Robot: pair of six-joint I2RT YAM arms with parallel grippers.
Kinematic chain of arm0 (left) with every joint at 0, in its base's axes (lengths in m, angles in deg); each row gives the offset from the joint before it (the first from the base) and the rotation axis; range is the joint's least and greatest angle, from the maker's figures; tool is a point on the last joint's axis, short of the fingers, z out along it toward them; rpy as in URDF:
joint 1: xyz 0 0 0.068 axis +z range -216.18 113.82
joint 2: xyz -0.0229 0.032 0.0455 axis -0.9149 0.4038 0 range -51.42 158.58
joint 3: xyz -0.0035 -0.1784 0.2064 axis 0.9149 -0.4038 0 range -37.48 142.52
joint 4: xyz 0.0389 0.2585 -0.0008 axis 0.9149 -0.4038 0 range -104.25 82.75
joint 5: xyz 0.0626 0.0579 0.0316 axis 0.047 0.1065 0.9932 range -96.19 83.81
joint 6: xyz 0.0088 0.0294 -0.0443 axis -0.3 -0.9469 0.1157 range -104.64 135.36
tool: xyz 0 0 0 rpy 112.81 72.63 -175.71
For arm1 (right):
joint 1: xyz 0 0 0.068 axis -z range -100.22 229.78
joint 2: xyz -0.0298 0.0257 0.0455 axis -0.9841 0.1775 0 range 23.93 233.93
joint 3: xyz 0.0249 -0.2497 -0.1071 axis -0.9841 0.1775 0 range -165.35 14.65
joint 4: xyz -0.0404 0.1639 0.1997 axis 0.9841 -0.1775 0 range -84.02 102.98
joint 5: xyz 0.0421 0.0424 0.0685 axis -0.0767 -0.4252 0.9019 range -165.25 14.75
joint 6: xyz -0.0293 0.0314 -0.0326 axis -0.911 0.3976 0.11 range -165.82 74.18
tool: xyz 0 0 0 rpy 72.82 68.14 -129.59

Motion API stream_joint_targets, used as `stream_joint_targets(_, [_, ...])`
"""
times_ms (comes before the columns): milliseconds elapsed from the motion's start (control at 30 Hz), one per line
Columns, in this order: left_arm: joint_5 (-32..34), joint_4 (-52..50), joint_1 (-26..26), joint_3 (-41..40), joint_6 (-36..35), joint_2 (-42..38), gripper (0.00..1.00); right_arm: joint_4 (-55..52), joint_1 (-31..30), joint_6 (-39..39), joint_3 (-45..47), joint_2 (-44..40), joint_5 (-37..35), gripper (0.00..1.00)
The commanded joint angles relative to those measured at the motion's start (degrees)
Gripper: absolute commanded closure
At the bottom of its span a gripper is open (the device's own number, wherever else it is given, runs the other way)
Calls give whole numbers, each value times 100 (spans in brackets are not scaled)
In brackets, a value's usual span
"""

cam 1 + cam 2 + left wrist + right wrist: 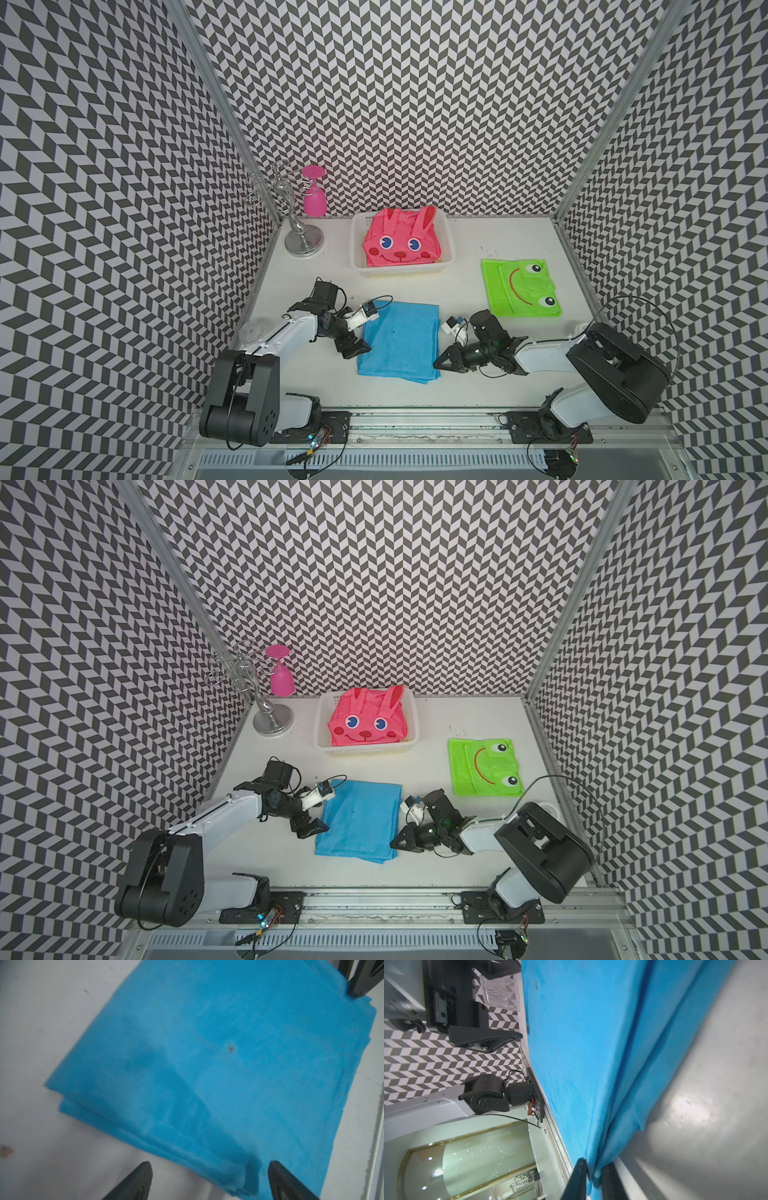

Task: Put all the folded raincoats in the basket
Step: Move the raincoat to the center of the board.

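A folded blue raincoat lies flat at the table's middle front. My right gripper is shut on the layered edge at its near right corner; in the right wrist view the blue raincoat runs into the closed jaws. My left gripper stands open at the blue raincoat's left edge, one finger over the table and one over the cloth. The white basket stands behind, holding a pink bunny raincoat.
A green frog raincoat lies folded at the right. A silver glass rack with a pink goblet stands at the back left corner. A clear cup sits by the left wall. Patterned walls enclose three sides.
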Motion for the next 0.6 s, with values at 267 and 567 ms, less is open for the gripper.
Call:
stream_joint_targets(267, [660, -62, -42, 180, 108, 452, 43, 1143, -189, 693, 312, -434, -601, 90])
stream_joint_targets(567, [651, 213, -29, -19, -160, 200, 55, -1769, -299, -1217, -677, -1220, -2256, 50])
